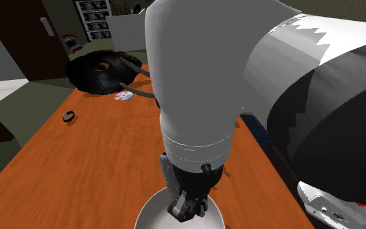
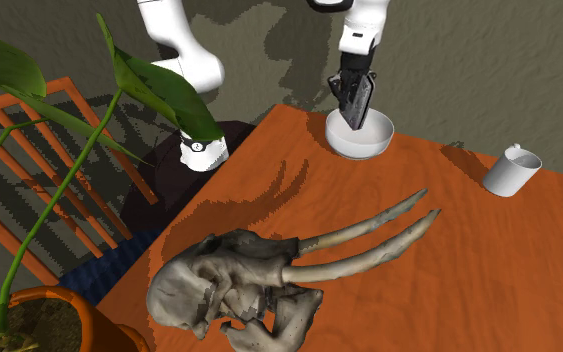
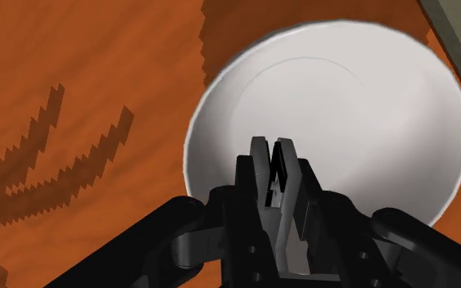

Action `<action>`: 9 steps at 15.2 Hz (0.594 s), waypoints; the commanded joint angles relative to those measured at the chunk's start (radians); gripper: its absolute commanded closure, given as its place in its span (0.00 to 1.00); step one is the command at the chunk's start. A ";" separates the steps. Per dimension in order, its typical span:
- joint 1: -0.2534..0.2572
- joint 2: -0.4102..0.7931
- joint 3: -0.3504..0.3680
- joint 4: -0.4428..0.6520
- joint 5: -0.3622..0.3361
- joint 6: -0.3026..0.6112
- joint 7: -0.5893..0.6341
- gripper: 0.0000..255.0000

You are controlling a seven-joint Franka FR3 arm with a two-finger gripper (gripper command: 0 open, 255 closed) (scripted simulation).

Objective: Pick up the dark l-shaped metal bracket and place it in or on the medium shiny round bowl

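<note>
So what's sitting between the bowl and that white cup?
Nothing. In the second exterior view the stretch of orange table between the bowl and the cup is bare.

bowl (image 2: 374,141) 1 | bracket (image 3: 278,168) 1 | mug (image 2: 512,171) 1 | skull (image 2: 219,290) 1

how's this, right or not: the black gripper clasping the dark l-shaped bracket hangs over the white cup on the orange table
Not right. The black two-finger gripper, clasping the dark L-shaped bracket, hangs over the white round bowl, not the white cup, which stands apart on the orange table. The second exterior view shows it.
</note>
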 commanded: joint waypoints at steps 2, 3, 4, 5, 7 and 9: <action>0.000 0.097 0.098 0.066 -0.060 0.021 0.133 1.00; 0.001 0.103 0.100 0.056 -0.064 0.034 0.136 1.00; 0.001 0.108 0.103 0.046 -0.068 0.048 0.139 1.00; 0.000 0.115 0.107 0.036 -0.072 0.062 0.142 1.00; -0.001 0.128 0.114 0.018 -0.081 0.090 0.150 1.00; -0.001 0.131 0.115 0.013 -0.084 0.097 0.152 1.00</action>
